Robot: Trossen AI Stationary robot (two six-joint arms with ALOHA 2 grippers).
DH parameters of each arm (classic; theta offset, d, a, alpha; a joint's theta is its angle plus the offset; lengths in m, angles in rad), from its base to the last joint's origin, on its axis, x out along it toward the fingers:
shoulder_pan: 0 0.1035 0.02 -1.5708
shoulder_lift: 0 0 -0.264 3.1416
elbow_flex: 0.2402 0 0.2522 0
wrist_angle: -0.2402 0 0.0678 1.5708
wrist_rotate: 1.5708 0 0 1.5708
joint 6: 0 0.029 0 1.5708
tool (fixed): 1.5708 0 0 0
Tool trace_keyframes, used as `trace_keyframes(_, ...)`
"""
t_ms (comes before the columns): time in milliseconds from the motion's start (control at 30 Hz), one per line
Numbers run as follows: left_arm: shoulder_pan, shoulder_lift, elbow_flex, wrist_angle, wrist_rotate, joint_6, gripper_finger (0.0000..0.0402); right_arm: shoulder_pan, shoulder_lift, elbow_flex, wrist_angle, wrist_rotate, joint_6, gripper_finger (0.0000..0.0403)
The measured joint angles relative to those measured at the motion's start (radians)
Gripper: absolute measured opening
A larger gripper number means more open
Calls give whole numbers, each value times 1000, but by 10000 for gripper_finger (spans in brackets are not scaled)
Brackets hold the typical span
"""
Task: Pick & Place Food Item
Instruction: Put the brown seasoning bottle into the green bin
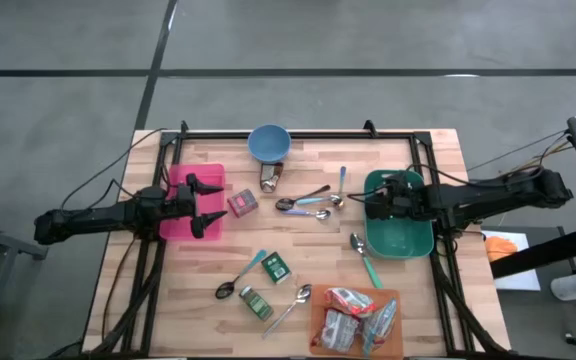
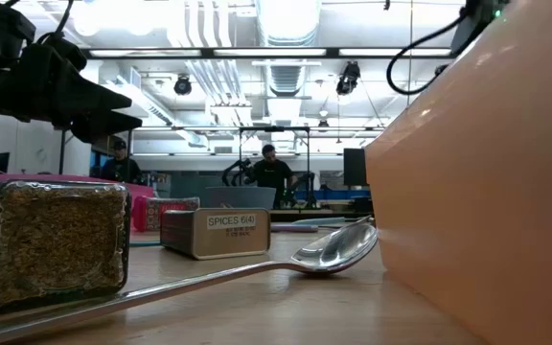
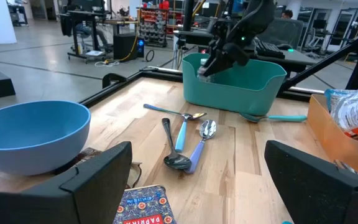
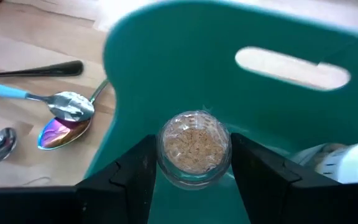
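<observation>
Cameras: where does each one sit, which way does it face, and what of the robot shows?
High: overhead, straight down; both arms, left gripper over the pink bin.
Low: tabletop level, facing the room; part of an arm top left.
Left wrist: looks across spoons at the teal bin; own open fingers.
Right wrist: looks into the teal bin; right gripper holds a spice jar.
Shared: the teal bin, in both wrist views.
</observation>
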Motion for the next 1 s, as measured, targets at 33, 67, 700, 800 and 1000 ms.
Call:
trace_keyframes(33, 0, 0, 0, 0, 0, 0, 372, -8, 1, -14, 23, -9, -1, 185)
trace_keyframes(67, 0, 0, 0, 0, 0, 0, 372, -14, 2, -27, 45, -16, -1, 185)
trace_keyframes(700, 0, 0, 0, 0, 0, 0, 372, -36, 2, -68, 103, -68, 36, 186)
trace_keyframes(800, 0, 0, 0, 0, 0, 0, 372, -36, 2, -71, 95, -76, 59, 200)
trace_keyframes(1000, 0, 0, 0, 0, 0, 0, 372, -36, 2, -78, 95, -78, 67, 230)
